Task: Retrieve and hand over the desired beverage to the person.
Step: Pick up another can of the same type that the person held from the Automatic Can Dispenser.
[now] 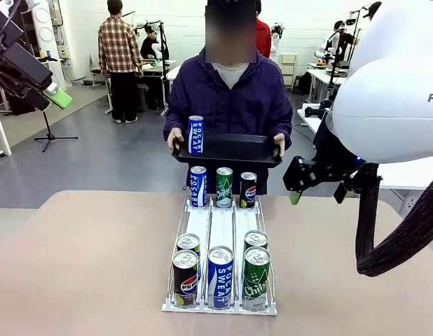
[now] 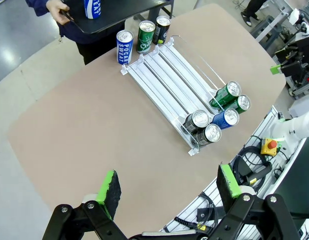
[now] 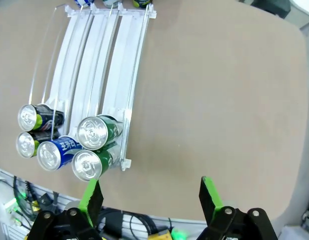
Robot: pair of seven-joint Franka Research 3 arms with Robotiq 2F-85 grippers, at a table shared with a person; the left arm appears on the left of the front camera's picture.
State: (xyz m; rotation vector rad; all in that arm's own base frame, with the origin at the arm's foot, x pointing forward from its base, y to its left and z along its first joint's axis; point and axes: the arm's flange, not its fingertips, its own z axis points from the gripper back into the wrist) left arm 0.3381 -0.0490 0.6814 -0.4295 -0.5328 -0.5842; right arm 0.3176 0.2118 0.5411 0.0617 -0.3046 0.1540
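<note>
**Delivery looks still under way: one can on the tray, both grippers empty**

Front view. The person in a dark purple-navy hooded jacket (image 1: 230, 98) stands at the far side of the tan table (image 1: 83, 259), holding a flat black plastic tray (image 1: 237, 148) in both hands. A blue-and-white Pocari Sweat can (image 1: 195, 134) stands upright on the tray's left part. Below it is a white three-lane wire can rack (image 1: 220, 227). Three upright cans (image 1: 224, 187), blue, green and dark Pepsi, stand at its far end, and five more cans (image 1: 220, 276) are bunched at the near end. The left gripper (image 1: 52, 98) hangs high, well off the table. The right gripper (image 1: 316, 190) hovers beside the rack's far end, apart from it. Its fingers are spread, with nothing between them.

Left wrist view. The green pads (image 2: 108, 192) stand spread wide with nothing between them, over bare table well short of the rack. The tray and the can on it show at the top edge.

Right wrist view. The fingers (image 3: 209, 195) are spread and empty, near the rack's full end but touching nothing.

Assessment. Retrieval and handover appear still under way, with one beverage on the person's tray. I can't tell from this which can is wanted next.
</note>
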